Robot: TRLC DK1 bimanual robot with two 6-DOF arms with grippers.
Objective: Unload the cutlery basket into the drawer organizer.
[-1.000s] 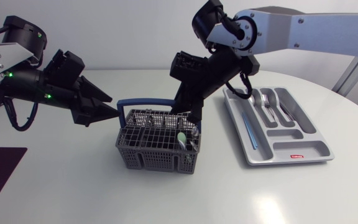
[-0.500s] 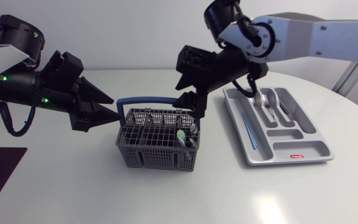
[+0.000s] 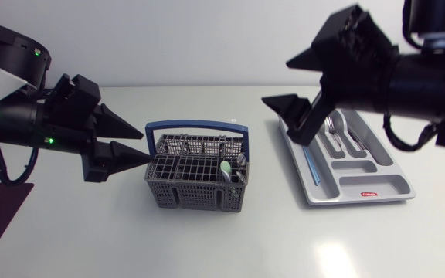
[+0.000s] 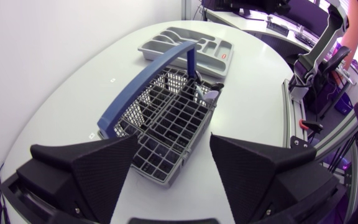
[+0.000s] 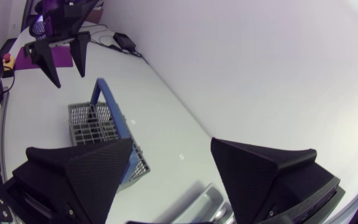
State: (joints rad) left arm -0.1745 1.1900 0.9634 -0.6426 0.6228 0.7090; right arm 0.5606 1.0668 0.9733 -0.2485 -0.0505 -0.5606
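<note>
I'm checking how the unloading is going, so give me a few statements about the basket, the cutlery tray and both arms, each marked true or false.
1. The basket has a blue handle. True.
2. The right fingers hold a fork. False: they are open and empty, raised near the tray's far end.
3. The tray already holds forks. True.
4. The basket is empty. False: a green-handled piece stands in it.
5. The left fingers are shut on the handle. False: they are open, beside the basket.
</note>
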